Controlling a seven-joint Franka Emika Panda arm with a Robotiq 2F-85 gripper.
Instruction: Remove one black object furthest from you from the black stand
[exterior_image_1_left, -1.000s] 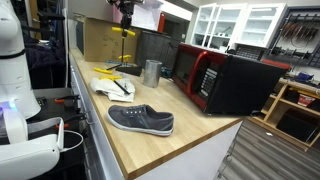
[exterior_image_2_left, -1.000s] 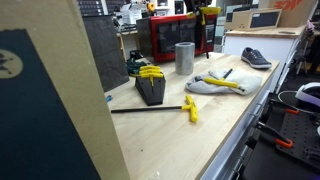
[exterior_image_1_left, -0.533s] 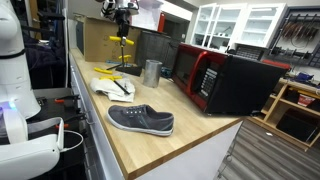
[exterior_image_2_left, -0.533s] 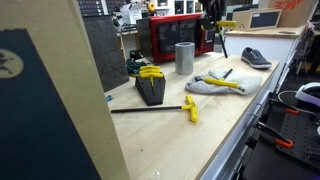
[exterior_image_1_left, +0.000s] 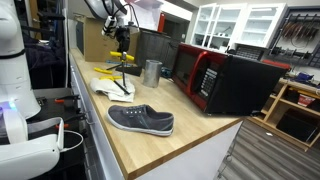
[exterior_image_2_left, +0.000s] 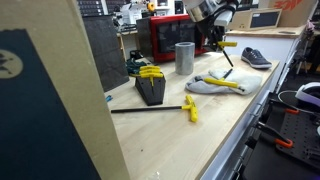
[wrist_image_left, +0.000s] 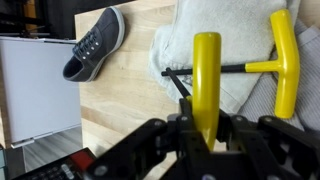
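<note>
The arm reaches in from above with its gripper (wrist_image_left: 207, 128) clamped on the smooth yellow grip of a T-handle key (wrist_image_left: 207, 75). The key's thin black shaft hangs over the crumpled white cloth (exterior_image_2_left: 208, 87), where another T-handle key (wrist_image_left: 283, 62) lies. The boxy black stand (exterior_image_2_left: 150, 91) sits well apart on the wooden counter (exterior_image_1_left: 170, 150).

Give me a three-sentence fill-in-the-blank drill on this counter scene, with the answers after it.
1. The end effector is shut on a T-handle tool whose handle is ____.
2. The microwave has a ____ door.
3. On the counter lies a single grey ____.
Missing words: yellow; red; shoe.
</note>
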